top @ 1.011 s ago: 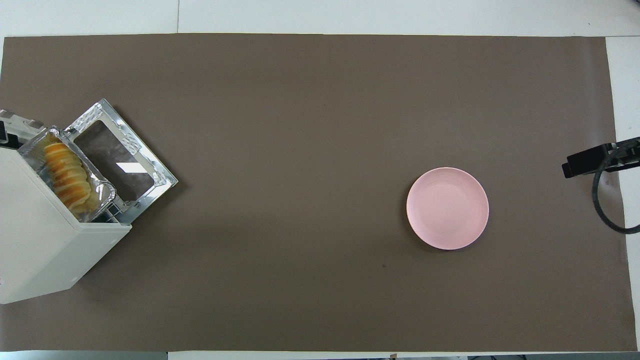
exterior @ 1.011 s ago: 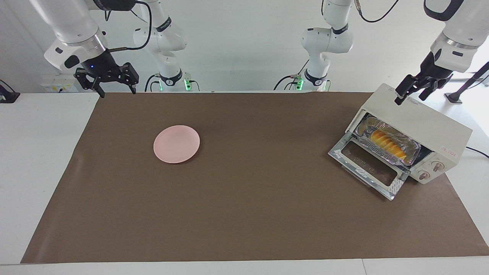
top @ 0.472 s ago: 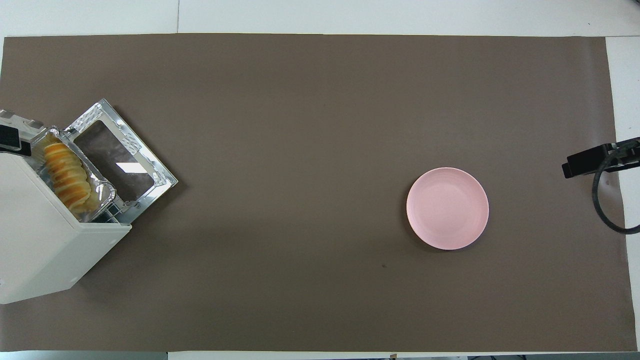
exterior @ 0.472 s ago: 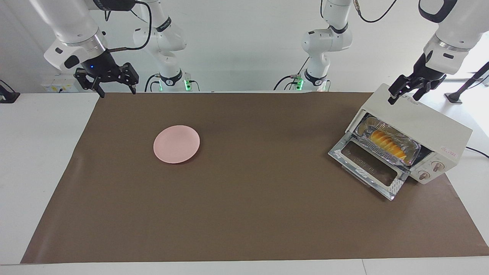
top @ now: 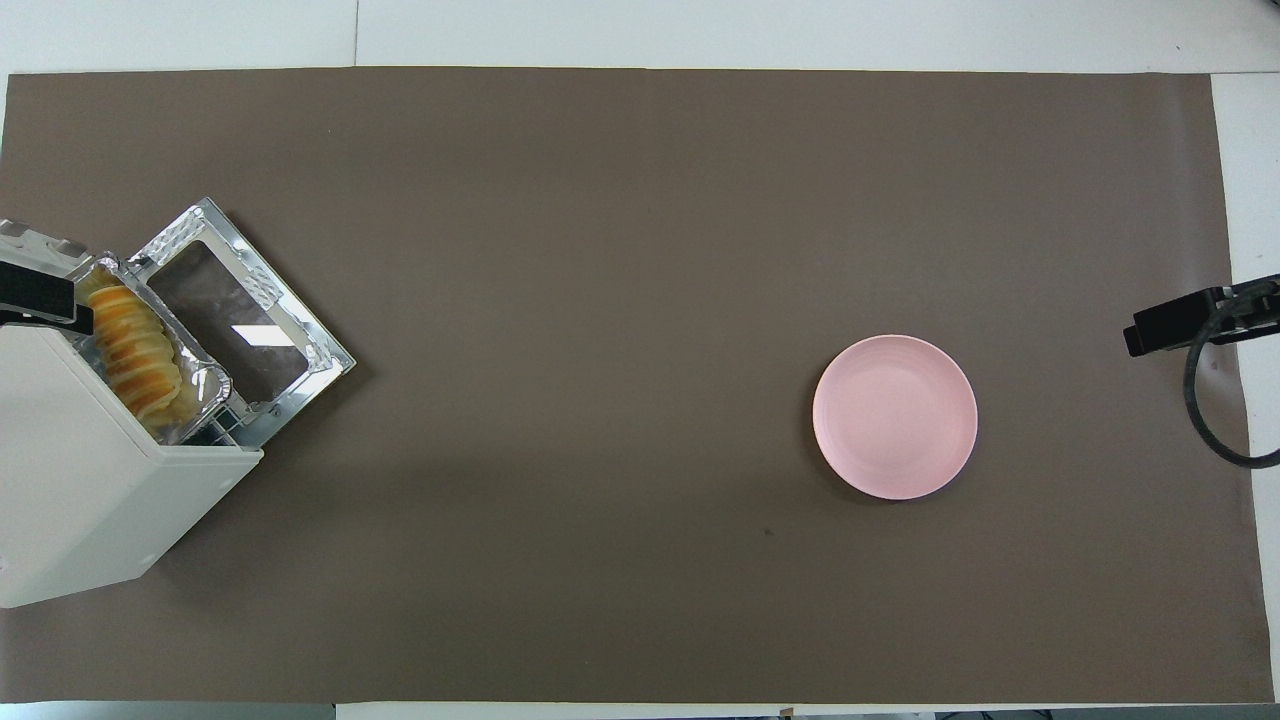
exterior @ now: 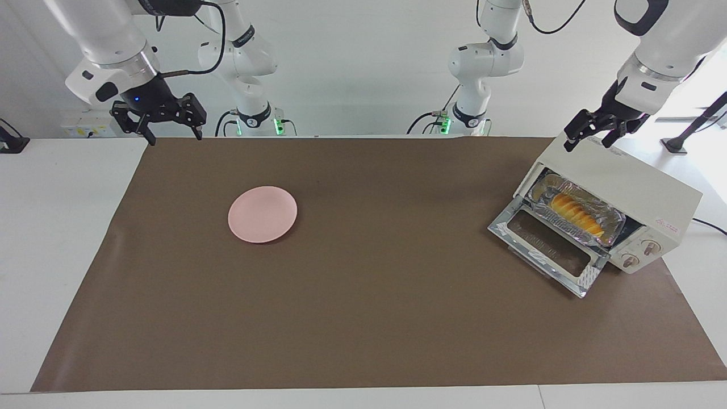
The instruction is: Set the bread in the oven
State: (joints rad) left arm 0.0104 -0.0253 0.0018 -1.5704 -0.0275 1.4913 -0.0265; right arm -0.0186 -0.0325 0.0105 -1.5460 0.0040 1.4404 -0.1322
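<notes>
The cream-white oven [exterior: 630, 187] stands at the left arm's end of the table with its glass door [exterior: 545, 244] dropped open. The bread [exterior: 573, 211], a row of yellow-orange slices, lies in a silver foil tray [exterior: 614, 220] inside the oven's mouth. In the overhead view the oven [top: 70, 480], the door [top: 240, 320] and the bread [top: 130, 350] show too. My left gripper [exterior: 588, 139] is open and empty, raised over the oven's top corner; its edge shows in the overhead view [top: 35, 295]. My right gripper [exterior: 175, 136] is open and empty and waits over the mat's edge at the right arm's end.
A round pink plate [exterior: 262, 214] lies empty on the brown mat [exterior: 369, 295] toward the right arm's end; it shows in the overhead view [top: 895, 416]. Two knobs [exterior: 640, 253] sit beside the oven's door. A cable runs from the oven off the table.
My left gripper has drifted along the oven's top toward the corner nearest the table's middle. The right arm, bread, tray and plate have not moved.
</notes>
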